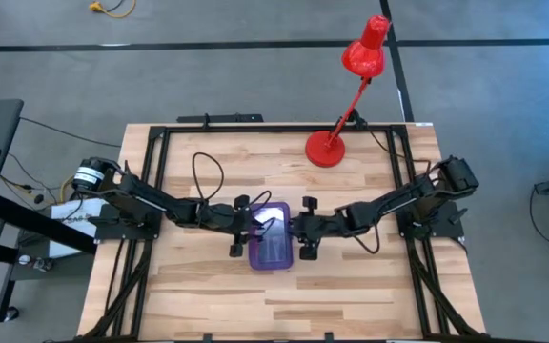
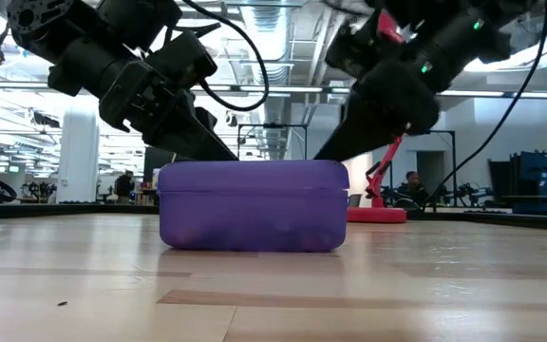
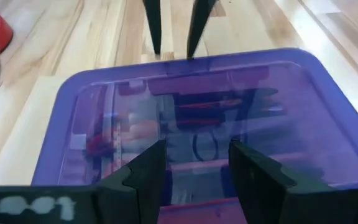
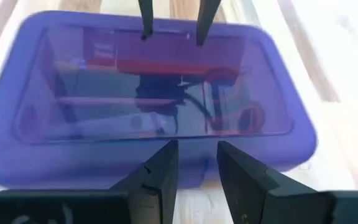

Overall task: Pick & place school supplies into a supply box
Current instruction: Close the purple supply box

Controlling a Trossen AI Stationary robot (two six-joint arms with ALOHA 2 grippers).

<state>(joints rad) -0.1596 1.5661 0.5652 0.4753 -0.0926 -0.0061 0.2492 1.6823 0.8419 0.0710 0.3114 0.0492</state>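
Both grippers flank the closed supply box (image 1: 272, 239) at mid-table.

The left gripper (image 3: 191, 167) hangs over one long edge, fingers apart and empty; the right gripper (image 4: 194, 163) sits opposite, fingers parted, holding nothing. School supplies (image 4: 166, 102) lie inside, under the translucent lid.

Closed supply box (image 4: 148, 93) below right hand (image 4: 196, 163)

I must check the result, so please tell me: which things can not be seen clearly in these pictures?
- Supplies inside the closed purple box: both wrist views show only blurred shapes through the lid.
- Low view: the box's tinted wall hides its contents.
- High view: glare on the lid.
- Left claw and right claw: open beside the box; contact cannot be judged.
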